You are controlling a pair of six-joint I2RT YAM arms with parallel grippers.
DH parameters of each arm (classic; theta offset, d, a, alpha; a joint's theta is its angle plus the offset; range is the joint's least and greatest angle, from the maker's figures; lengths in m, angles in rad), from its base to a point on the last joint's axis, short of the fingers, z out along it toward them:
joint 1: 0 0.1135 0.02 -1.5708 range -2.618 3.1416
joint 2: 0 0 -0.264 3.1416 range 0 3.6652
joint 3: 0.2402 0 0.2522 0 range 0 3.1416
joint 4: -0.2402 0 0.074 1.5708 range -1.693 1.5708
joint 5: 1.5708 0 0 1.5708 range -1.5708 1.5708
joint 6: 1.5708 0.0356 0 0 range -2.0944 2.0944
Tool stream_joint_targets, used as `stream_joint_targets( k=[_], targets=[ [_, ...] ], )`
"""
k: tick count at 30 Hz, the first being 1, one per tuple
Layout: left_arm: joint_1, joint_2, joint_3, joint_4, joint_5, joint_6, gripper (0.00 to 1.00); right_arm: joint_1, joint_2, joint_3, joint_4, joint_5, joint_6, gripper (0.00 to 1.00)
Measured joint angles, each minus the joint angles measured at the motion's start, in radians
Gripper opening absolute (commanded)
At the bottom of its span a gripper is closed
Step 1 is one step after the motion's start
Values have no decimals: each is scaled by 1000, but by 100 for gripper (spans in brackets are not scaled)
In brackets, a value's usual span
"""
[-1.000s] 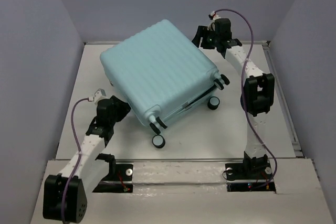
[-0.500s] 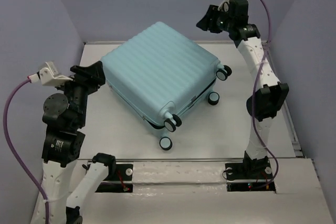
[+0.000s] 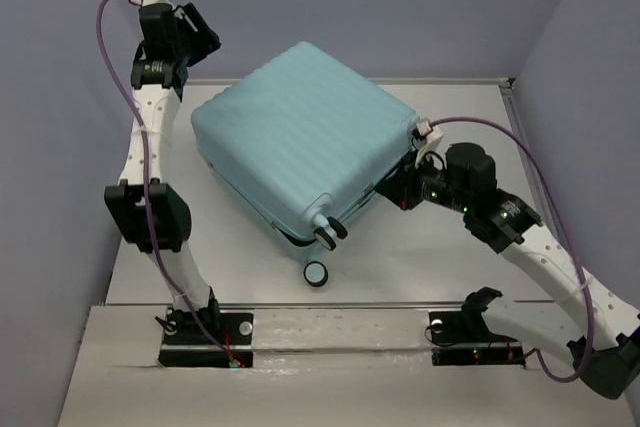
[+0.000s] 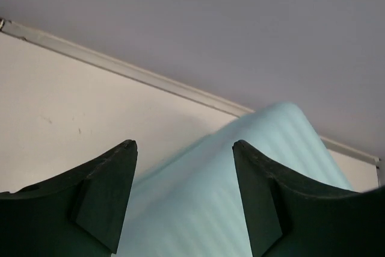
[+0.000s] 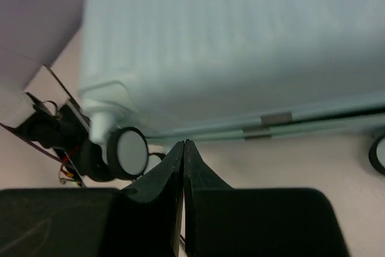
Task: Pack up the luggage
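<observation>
The luggage [image 3: 300, 142] is a pale aqua ribbed suitcase lying closed and flat in the middle of the table, its black wheels [image 3: 327, 232] toward the near right. My left gripper [image 3: 203, 35] hangs high over the far left corner, open and holding nothing; in the left wrist view the gripper [image 4: 183, 143] frames the blurred shell of the luggage [image 4: 240, 185] below. My right gripper [image 3: 397, 189] is well above the table at the wheel end, shut on nothing. In the right wrist view the gripper [image 5: 183, 142] points at the seam [image 5: 271, 124] of the luggage, next to a wheel [image 5: 129, 151].
White table [image 3: 450, 257] inside lavender walls [image 3: 590, 67], with a metal rail along the back edge [image 4: 120, 64]. A second wheel [image 3: 316, 273] rests on the table near the front. The arm base plates [image 3: 330, 332] run along the near edge.
The left arm rose from beside the luggage's left side to high over its far left corner. The right arm came from the far right to the wheel end and shut. The luggage settled flat.
</observation>
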Motion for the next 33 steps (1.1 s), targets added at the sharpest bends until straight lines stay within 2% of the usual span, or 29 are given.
stream_joint_targets(
  k=[3, 5, 9, 14, 17, 21, 24, 26, 28, 30, 31, 32, 33],
  targets=[
    [86, 278, 341, -111, 80, 11, 79, 2, -55, -165, -3, 34, 22, 7],
    [123, 376, 430, -113, 114, 16, 79, 3, -46, -251, -17, 54, 35, 7],
    [148, 467, 441, -118, 205, 20, 79, 8, 27, -322, -10, 98, 57, 7],
    [95, 575, 414, -122, 284, 77, 79, 8, 190, -288, 57, 189, 62, 7],
    [50, 576, 302, -104, 297, 103, 78, 8, 296, -227, 91, 224, 61, 7],
    [64, 507, 46, 48, 256, 88, 78, -4, 388, -137, 90, 261, 56, 7],
    [103, 352, -170, 142, 207, 76, 78, -41, 451, -75, 85, 266, 53, 7],
    [129, 217, -379, 256, 141, 38, 78, -69, 507, -10, 61, 270, 43, 7],
    [153, 98, -533, 299, 100, 29, 78, -107, 585, 84, 26, 278, 33, 7],
    [170, -55, -706, 299, 58, 34, 78, -154, 695, 230, -6, 282, 16, 14],
    [170, -124, -780, 303, 45, 41, 78, -173, 753, 308, -19, 280, 5, 22],
    [169, -204, -855, 295, 35, 48, 78, -194, 816, 390, -30, 276, -16, 42],
    [163, -304, -950, 286, 32, 55, 78, -224, 904, 510, -48, 256, -44, 53]
  ],
)
